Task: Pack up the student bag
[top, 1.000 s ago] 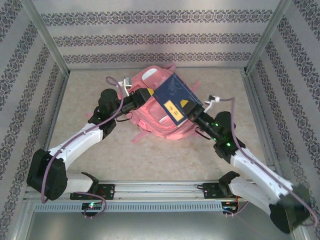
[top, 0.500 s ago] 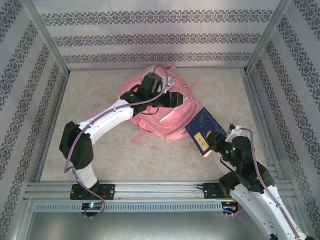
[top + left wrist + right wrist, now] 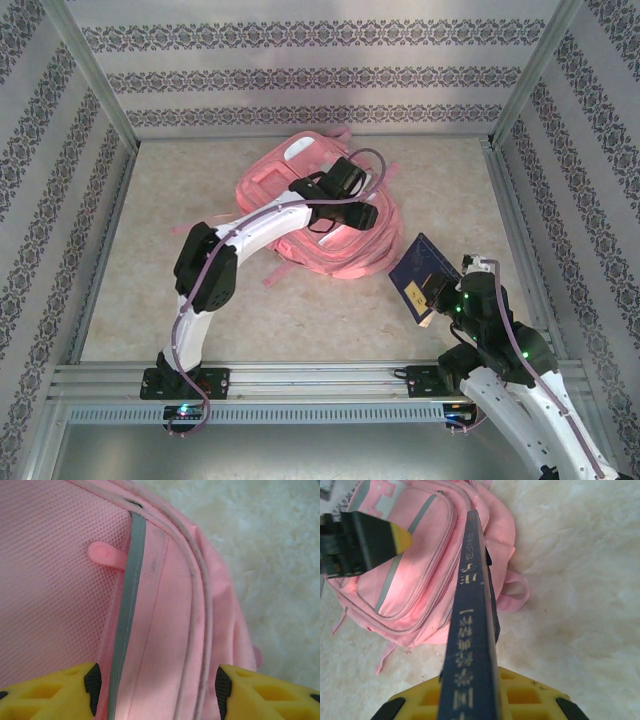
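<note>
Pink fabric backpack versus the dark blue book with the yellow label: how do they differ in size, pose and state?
The pink fabric backpack lies flat on the beige table; the dark blue book is held off it, tilted, in the right gripper's shut jaws. The backpack is soft and by far the larger; the book is thin and stiff.

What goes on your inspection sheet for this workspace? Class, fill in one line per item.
Surface: pale marbled tabletop.
Job's things: pink student bag lying mid-table; dark blue book held beside it, not inside.
Clutter: nothing seen.
Claws: left claw open over the bag; right claw shut on the book.
Cables: purple cable along each arm.
Surroundings: patterned walls, metal frame.
</note>
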Robot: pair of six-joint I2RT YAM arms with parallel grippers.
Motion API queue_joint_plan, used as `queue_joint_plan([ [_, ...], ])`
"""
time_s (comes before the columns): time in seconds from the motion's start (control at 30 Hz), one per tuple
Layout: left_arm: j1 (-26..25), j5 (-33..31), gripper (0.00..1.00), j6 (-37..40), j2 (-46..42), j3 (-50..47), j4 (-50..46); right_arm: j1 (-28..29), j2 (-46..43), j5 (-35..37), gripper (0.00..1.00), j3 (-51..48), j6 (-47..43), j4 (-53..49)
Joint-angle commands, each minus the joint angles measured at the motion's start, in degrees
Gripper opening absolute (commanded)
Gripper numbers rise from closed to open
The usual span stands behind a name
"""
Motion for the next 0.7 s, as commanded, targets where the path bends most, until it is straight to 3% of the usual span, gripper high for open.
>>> queue_joint_plan([
  [0.0, 0.2, -0.3, 0.62, 2.9, 1.5, 3.3, -1.4, -0.2, 0.5, -1.9, 0.00, 2.7, -1.0, -0.3],
  [0.13, 0.2, 1.1, 0.60, 2.6, 1.9, 1.2, 0.5, -0.2, 1.1, -2.4, 0.00, 2.6, -0.3, 0.5],
  [0.2, 0.4, 2.7, 0.53, 2.0, 1.8, 0.1, 1.5, -0.2, 1.6, -2.6, 0.00, 2.5, -0.4, 1.0],
  [0.47, 2.4, 8.0, 0.05, -2.2, 1.4, -1.7, 4.0, -0.3, 3.9, -2.0, 0.00, 2.2, -0.3, 5.1],
  [0.53, 3.4, 8.2, 0.00, -3.3, 0.7, -1.8, 4.2, -0.5, 4.7, -2.1, 0.00, 2.4, -0.3, 6.1],
  [0.67, 4.8, 8.5, 0.00, -4.2, -2.1, -2.0, 4.5, -1.1, 6.1, -1.7, 0.00, 2.6, -0.6, 6.8],
])
